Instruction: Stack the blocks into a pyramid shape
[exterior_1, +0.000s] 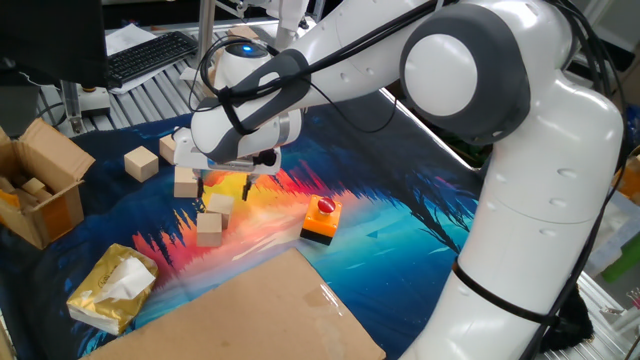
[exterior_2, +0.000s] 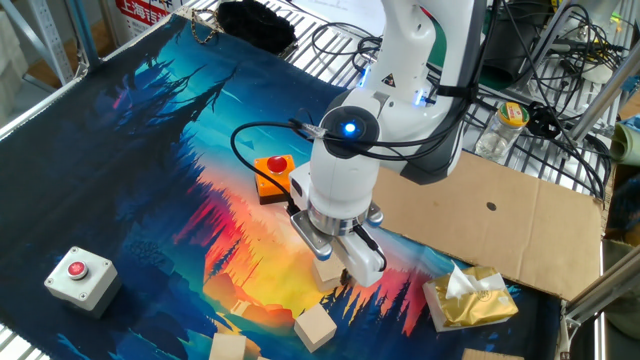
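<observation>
Several pale wooden blocks lie on the colourful mat at the left of one fixed view. One block (exterior_1: 218, 205) sits directly under my gripper (exterior_1: 223, 187), touching another block (exterior_1: 209, 229) in front of it. Three more blocks (exterior_1: 186, 182) (exterior_1: 141, 162) lie further left. The gripper is open and hangs just above the block, fingers apart on either side, holding nothing. In the other fixed view the gripper (exterior_2: 336, 262) hovers over that block (exterior_2: 327, 270); other blocks (exterior_2: 314, 326) (exterior_2: 228, 347) lie near the bottom edge.
An orange-and-black button block (exterior_1: 320, 220) stands right of the blocks. A flat cardboard sheet (exterior_1: 250, 310) and a tissue pack (exterior_1: 112, 288) lie in front, an open cardboard box (exterior_1: 40, 185) at the left. A grey button box (exterior_2: 80, 276) sits apart.
</observation>
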